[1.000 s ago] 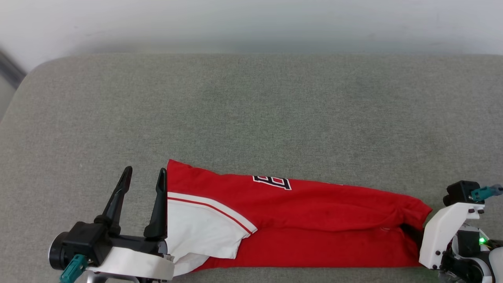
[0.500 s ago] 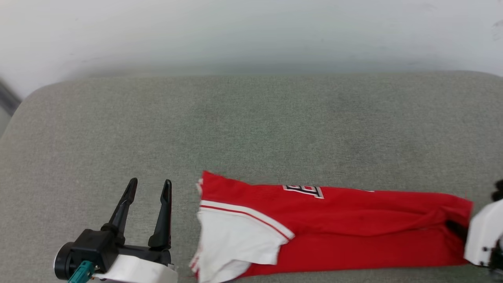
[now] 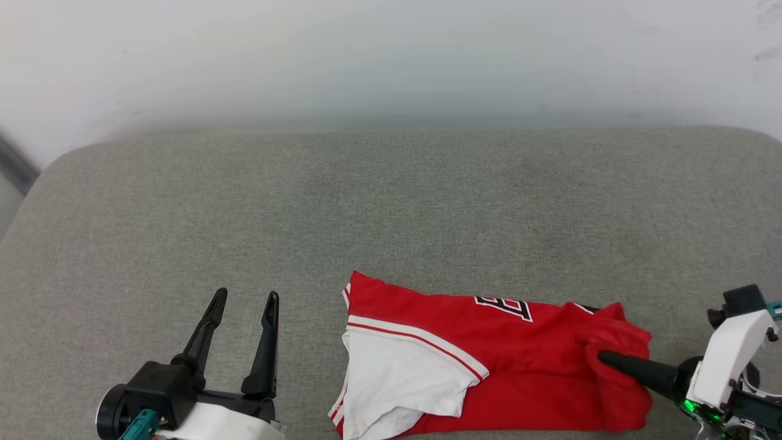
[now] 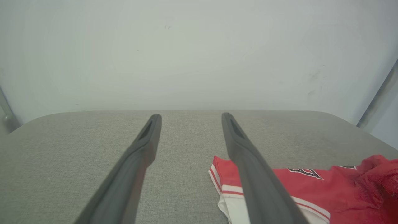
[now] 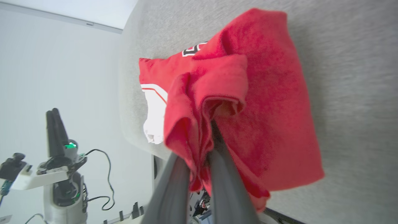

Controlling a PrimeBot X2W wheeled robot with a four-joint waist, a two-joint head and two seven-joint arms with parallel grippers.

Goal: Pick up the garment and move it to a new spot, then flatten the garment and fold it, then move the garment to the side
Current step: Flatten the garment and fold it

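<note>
My right hand (image 3: 611, 360) is clamped on a bunched end of the red garment (image 3: 519, 366), holding that fold over the rest, which lies flat near the front of the grey padded counter (image 3: 391, 201). My left hand (image 3: 246, 295) hovers with its fingers spread wide, left of the white sleeve (image 3: 397, 379), apparently clear of it.

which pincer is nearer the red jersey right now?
Right. The right pincer is shut on the bunched red end of the jersey. The left pincer stands open beside the white-sleeve end, not touching it.
</note>
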